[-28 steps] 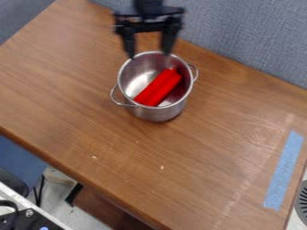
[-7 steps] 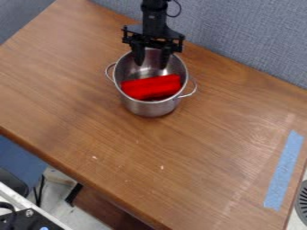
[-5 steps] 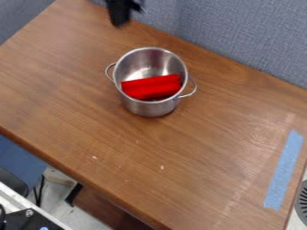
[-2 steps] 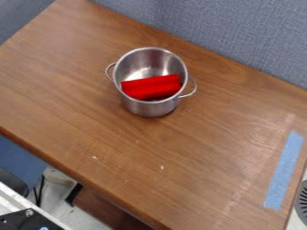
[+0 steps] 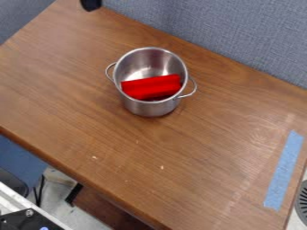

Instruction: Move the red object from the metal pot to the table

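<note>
The large brown wood-grain table fills most of the view, its surface running diagonally from the upper left down to the lower right. A strip of blue tape lies along its right-hand edge, well apart from everything else on the top. Behind the table stands a grey-blue fabric wall panel.

Toward the upper middle of the tabletop sits the small round shiny steel pot, upright and without a lid. One small loop handle shows on its left side and another on its right.

Inside the pot lies the bright red bar-shaped block with straight ends. It stretches across the pot from left to right, its right end tilted up against the inner wall near the right handle. The block is in the pot, not on the table.

At the very top edge of the view, above and to the left of the pot, only a small dark part of the robot's gripper shows. It is well apart from the pot and the block, and holds nothing that can be seen. Whether its fingers stand apart or together cannot be told, since they are cut off by the frame.
</note>
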Tool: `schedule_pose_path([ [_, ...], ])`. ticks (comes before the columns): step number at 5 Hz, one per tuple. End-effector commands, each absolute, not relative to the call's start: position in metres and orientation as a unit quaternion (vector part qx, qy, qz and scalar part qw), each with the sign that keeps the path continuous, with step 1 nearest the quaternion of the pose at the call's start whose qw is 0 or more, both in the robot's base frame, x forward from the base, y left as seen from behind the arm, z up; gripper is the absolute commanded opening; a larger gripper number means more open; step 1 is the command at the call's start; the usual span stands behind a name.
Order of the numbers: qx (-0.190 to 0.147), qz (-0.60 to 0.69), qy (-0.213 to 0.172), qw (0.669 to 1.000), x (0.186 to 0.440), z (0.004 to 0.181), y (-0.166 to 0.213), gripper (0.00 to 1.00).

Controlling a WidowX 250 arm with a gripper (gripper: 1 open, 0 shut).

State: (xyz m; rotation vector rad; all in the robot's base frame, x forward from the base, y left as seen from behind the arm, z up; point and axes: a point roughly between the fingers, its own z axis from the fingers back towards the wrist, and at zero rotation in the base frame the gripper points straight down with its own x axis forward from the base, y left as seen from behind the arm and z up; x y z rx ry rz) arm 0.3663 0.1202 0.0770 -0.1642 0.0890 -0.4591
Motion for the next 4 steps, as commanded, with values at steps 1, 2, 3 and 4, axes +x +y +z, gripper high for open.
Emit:
schedule_pose_path([
  [1,-0.077,-0.281,0.029,0.956,0.362,0.072,0.090,1.00],
  [2,-0.068,-0.342,0.029,0.937,0.350,0.070,0.053,0.00],
  [3,-0.065,-0.339,0.028,0.938,0.376,0.086,0.037,0.00],
  [4,-0.047,-0.321,0.025,0.945,0.394,0.100,0.026,0.00],
])
